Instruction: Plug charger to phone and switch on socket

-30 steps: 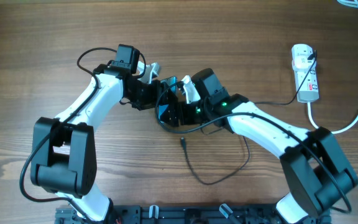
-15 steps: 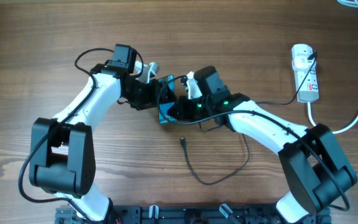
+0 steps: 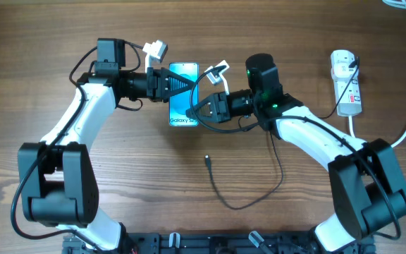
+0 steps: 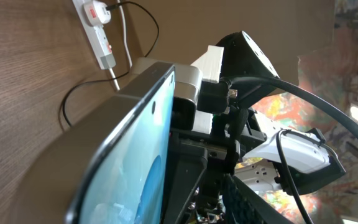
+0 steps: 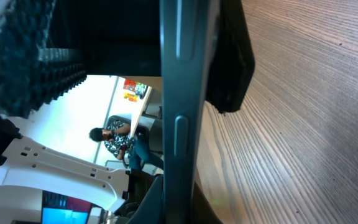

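Note:
The phone faces up, teal screen showing and its white band toward the near end. It lies between my two grippers. My right gripper comes in from the right and is shut on the phone's edge, which runs between its dark fingers. My left gripper reaches from the left; one finger lies over the screen, and whether it presses on it is unclear. The charger loops on the table, its plug tip lying free below the phone. The socket sits far right.
A thick white cord runs from the socket round the table's right side to the back corner. The black cable's other end sits in the socket's outlet. The socket also shows in the left wrist view, with the right arm close by.
The right gripper has shut on the phone. Both grippers carried it toward the back and turned it screen-up. The left arm rose.

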Controlling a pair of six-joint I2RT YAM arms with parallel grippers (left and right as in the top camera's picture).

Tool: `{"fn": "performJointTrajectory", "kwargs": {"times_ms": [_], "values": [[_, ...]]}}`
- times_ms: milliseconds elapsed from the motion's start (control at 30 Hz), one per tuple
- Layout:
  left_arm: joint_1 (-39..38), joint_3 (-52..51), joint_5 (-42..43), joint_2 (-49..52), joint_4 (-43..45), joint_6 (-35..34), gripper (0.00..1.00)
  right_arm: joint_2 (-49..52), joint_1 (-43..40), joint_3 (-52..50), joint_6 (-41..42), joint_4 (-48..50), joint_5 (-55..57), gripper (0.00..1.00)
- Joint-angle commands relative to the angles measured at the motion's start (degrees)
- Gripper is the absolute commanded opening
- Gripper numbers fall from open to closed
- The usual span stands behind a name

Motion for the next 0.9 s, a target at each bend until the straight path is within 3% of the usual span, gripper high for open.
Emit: {"fn": "performJointTrajectory", "kwargs": {"times_ms": [0, 167, 367, 533, 667, 867], "values": [[-0.3, 0.3, 4.7, -1.7, 0.1, 0.3, 0.5, -1.0, -2.0, 0.9, 0.6, 0.8, 0.2, 0.04], [-0.5, 0.3, 4.7, -1.7, 0.4, 0.4, 0.42, -1.0, -2.9, 0.9, 2.8, 0.9, -3.6, 0.04], [-1.7, 0.3, 4.7, -1.7, 0.4, 0.4, 0.34, -1.0, -2.9, 0.9, 13.0, 6.2, -3.5, 0.04], [-1.5, 0.3, 4.7, -1.7, 2.3, 0.3, 0.36, -1.0, -2.9, 0.9, 16.3, 6.8, -1.9, 0.04], [1.3, 0.3, 4.7, -1.7, 3.2, -1.5, 0.43, -1.0, -2.9, 0.9, 16.5, 7.0, -1.0, 0.04], [1.4, 0.3, 4.7, -1.7, 3.2, -1.7, 0.42, -1.0, -2.9, 0.9, 16.9, 7.5, -0.6, 0.04]]}}
